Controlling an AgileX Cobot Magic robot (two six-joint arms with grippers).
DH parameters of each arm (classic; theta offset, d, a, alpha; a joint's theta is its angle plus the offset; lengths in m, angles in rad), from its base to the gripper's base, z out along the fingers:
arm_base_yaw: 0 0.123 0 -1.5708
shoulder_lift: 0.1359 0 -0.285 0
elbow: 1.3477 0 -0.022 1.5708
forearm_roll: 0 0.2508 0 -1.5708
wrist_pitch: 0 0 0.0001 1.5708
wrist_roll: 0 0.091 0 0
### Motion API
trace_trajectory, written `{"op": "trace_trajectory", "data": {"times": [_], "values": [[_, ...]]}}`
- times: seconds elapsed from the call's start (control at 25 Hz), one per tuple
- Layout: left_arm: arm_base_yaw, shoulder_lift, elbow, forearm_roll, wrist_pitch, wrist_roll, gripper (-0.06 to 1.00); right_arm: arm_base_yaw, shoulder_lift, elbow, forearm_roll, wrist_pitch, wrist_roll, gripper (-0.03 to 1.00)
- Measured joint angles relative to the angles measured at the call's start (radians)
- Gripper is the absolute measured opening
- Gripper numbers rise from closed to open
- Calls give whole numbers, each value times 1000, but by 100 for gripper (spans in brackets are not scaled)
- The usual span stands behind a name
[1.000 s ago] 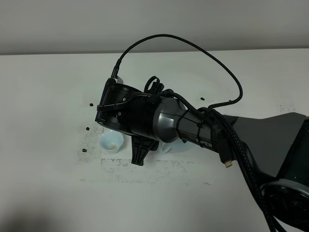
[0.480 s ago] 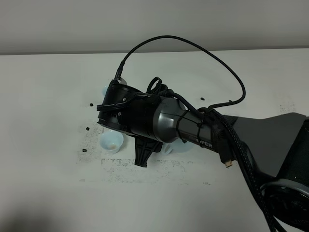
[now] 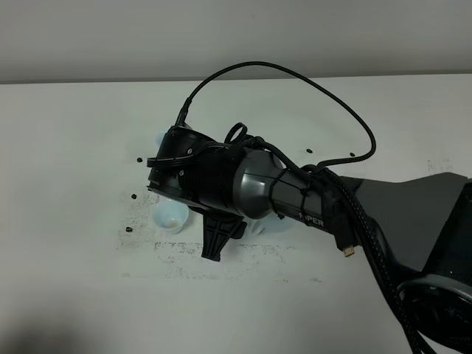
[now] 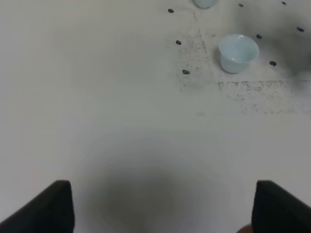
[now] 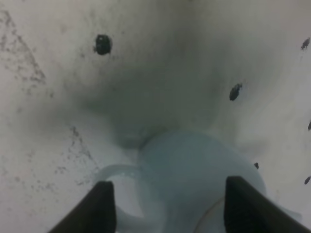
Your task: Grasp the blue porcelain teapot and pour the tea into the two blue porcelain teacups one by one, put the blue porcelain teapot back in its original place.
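Since a second ago your right gripper [image 5: 170, 206] has rolled slightly above the cup [image 3: 169, 217]. Its jaws stand wide astride the teapot [image 5: 194, 165], near that cup; you cannot tell whether they grip. With only a tan trace in the cup, most pouring and the return likely remain.

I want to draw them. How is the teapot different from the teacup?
The teapot has a loop handle; the teacup has none. The teapot sits between the fingers of the right gripper; the teacup stands free on the table. Both are pale blue.
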Motion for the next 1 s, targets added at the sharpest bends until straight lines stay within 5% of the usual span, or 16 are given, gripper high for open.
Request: {"op": "trace_trajectory", "data": {"times": [0.6, 0.84, 1.0], "values": [[0, 0, 0, 0, 0, 0, 75, 50, -98, 0, 70, -3, 117, 51], [0, 0, 0, 0, 0, 0, 75, 49, -112, 0, 102, -160, 164, 51], [0, 0, 0, 0, 0, 0, 75, 45, -97, 0, 102, -172, 164, 51]]}}
